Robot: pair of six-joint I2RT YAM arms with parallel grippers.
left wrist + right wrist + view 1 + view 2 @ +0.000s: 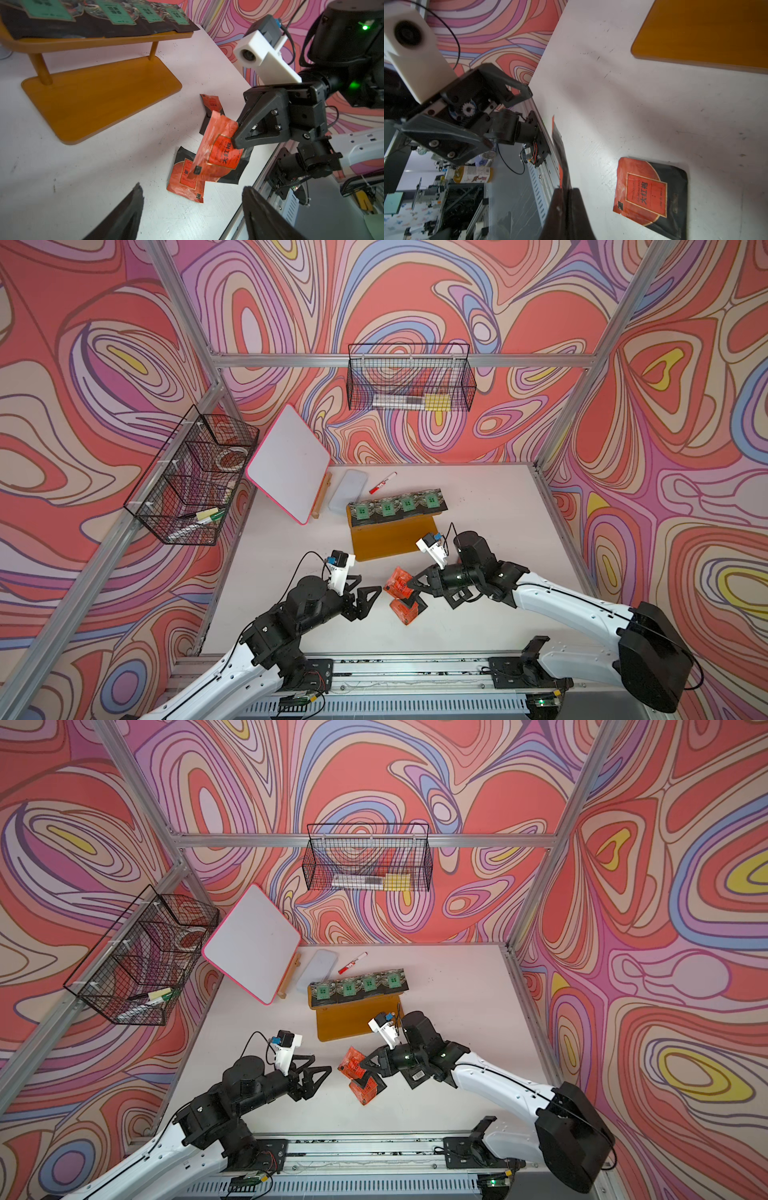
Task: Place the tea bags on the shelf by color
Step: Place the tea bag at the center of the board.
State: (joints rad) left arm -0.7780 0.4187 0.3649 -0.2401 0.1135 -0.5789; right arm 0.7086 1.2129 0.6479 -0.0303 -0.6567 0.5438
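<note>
Four green up, orange sachet in right grip

You have the right gripper (409, 584) clamped on one thin orange-red foil tea sachet's (218, 148) edge, hanging tilted above near-table sachets (185, 180). Looks light, floppy, slick: pinch edges. Left gripper (365, 597) spread, empty. Mustard-yellow two-step shelf (390, 541): lower board bare.

A pink-edged whiteboard (287, 464), red marker (382, 483) and two wire baskets (409, 379).

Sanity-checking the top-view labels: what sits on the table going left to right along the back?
In a top view: whiteboard → clear case → red marker → green tea bags on the shelf.
</note>
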